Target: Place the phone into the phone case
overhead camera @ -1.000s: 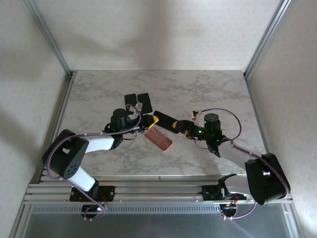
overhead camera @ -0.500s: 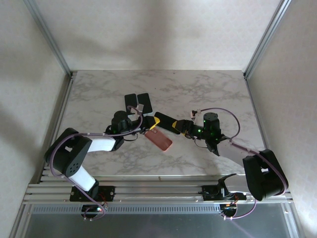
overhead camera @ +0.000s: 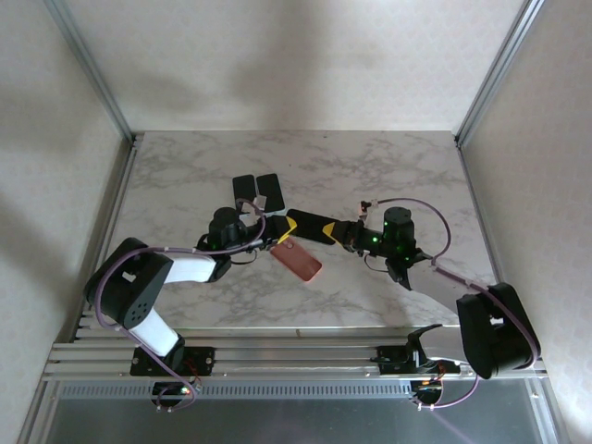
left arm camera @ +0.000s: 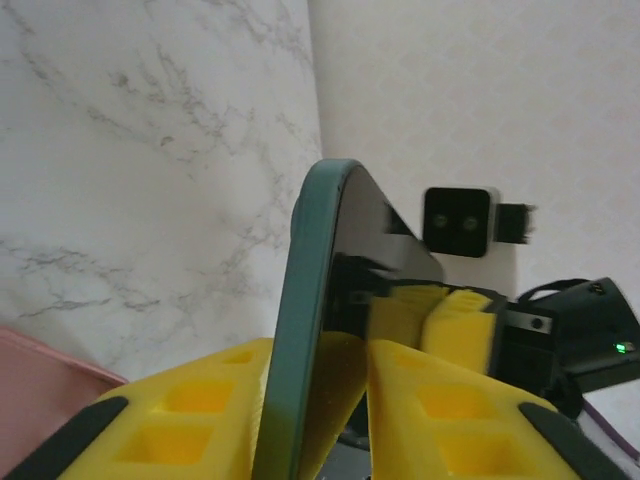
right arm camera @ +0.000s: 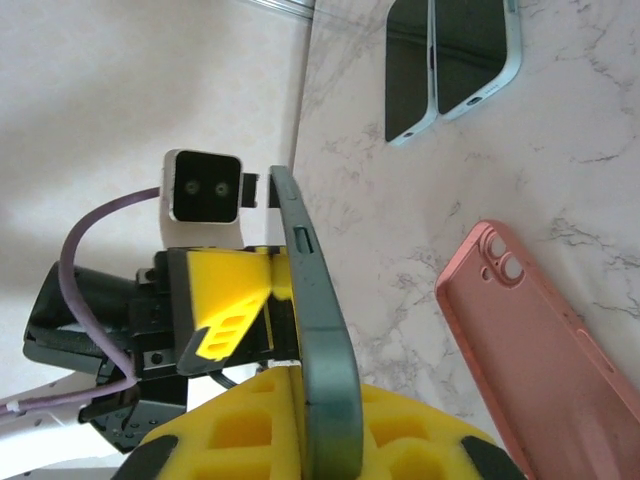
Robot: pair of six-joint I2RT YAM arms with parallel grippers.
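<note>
Left gripper [left arm camera: 318, 405] is letting go of the phone [left arm camera: 312, 290], its yellow fingers [left arm camera: 200, 405] opening on both sides of the handset, which stands on edge with its teal rim facing the left wrist camera. Right gripper [right arm camera: 325, 425] pinches the same phone [right arm camera: 318, 320] from the opposite end, yellow pads [right arm camera: 245, 425] on either side of the rim. From above, the left gripper [overhead camera: 277, 230] and right gripper [overhead camera: 340, 233] face each other with the dark phone [overhead camera: 310, 227] spanning the gap between them, one end in each. The phone case [overhead camera: 296, 261], pink, lies flat on the marble table [overhead camera: 388, 176] just on the near side of the held phone, angled diagonally, and the phone is not in it. In the right wrist view the phone case [right arm camera: 540, 345] shows its camera cut-out at the end towards the phone. Beyond the case, on the far side of the left gripper, two more phones [overhead camera: 256, 189] lie side by side on the table, touching or nearly so, well apart from the case.
</note>
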